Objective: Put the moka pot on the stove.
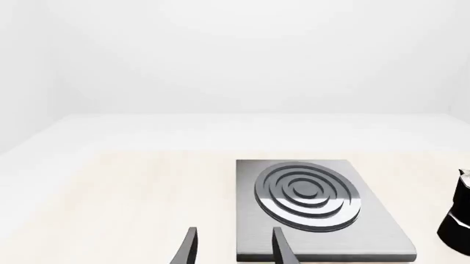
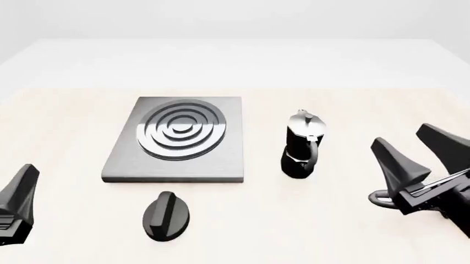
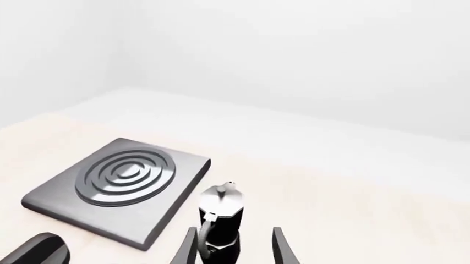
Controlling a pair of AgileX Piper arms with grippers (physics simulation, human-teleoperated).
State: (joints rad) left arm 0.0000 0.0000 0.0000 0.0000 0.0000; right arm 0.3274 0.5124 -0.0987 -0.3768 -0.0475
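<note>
Left gripper [image 2: 16, 204]: lowest at the front view's left edge, one finger in frame; wrist view shows jaws spread, holding nothing. Black oval knob [image 2: 166, 216]: on the table [image 2: 66, 132], just before the stove. Stove [image 2: 178, 141]: flat, burner bare. Moka pot [image 2: 300, 144]: upright on the table, right of the stove, apart from it. Right gripper [image 2: 417, 159]: jaws spread, empty, right of the pot.

Moka pot [image 1: 461, 212] cut by left wrist frame edge; left claw [image 2: 18, 206] mostly off front frame.
</note>
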